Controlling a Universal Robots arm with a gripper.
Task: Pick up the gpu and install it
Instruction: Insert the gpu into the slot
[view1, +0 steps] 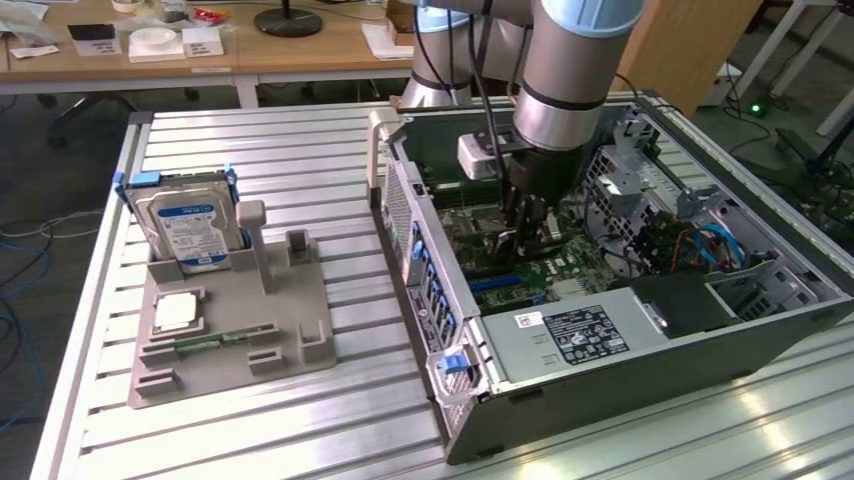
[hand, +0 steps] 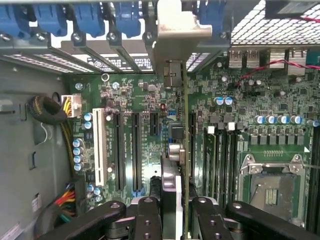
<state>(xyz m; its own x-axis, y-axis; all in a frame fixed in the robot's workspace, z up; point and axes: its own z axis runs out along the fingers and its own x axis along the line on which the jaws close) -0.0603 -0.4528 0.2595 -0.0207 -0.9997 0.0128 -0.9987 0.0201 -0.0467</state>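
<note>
Black-and-green thin card, one item: the gpu (hand: 179, 140), seen edge-on in the wrist view, standing upright over the motherboard (hand: 125, 95) inside the open computer case (view1: 441, 300). Its metal bracket (hand: 176, 30) sits up against the row of rear openings. Risks, as I judge them: the contact edge could land beside a slot rather than in it if the card tilts in so narrow a pinch. The bracket could catch on the rear frame. A hard push off-line might bend the card or strain the board. Holder: the gripper (hand: 177, 217), lowered into the case, fingers (hand: 150, 220) closed part-way with the card pinched between them, one on each face, at the end away from the bracket. Position relative to the hand: the card runs straight out from between the fingers toward the rear wall, alongside the long black slots (hand: 119, 150). I cannot tell whether its lower edge has met a slot. Other stock: hard drive (view1: 187, 225) upright in the grey stand (view1: 227, 330), well apart from the case.
</note>
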